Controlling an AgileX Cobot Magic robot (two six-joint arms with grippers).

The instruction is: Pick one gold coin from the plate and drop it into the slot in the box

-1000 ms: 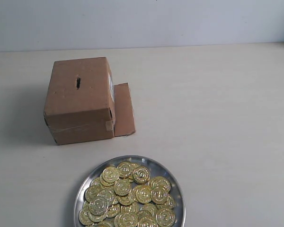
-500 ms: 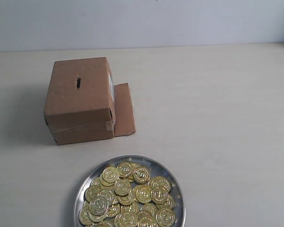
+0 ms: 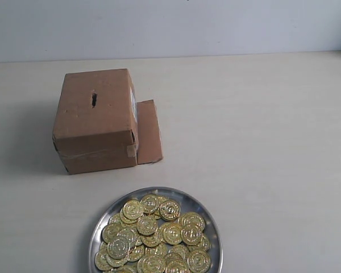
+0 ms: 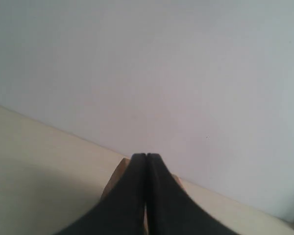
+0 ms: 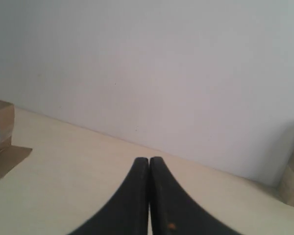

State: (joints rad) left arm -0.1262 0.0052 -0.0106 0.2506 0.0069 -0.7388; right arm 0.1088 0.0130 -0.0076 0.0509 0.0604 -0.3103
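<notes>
The round silver plate [image 3: 211,220] sits at the near edge of the exterior view, heaped with several gold coins [image 3: 153,233]. Behind it to the left stands the brown cardboard box [image 3: 96,122], its dark slot [image 3: 94,99] in the top face and a loose flap [image 3: 149,132] lying at its right side. Neither arm shows in the exterior view. My left gripper [image 4: 145,156] is shut with nothing in it, a brown cardboard edge [image 4: 116,175] just behind its fingers. My right gripper [image 5: 149,159] is also shut and empty, with the box's labelled corner [image 5: 0,122] off to one side.
A pale wall [image 3: 170,25] runs along the back of the beige table [image 3: 261,142]. In the right wrist view a tan object [image 5: 293,169] stands at the frame's edge, by the wall.
</notes>
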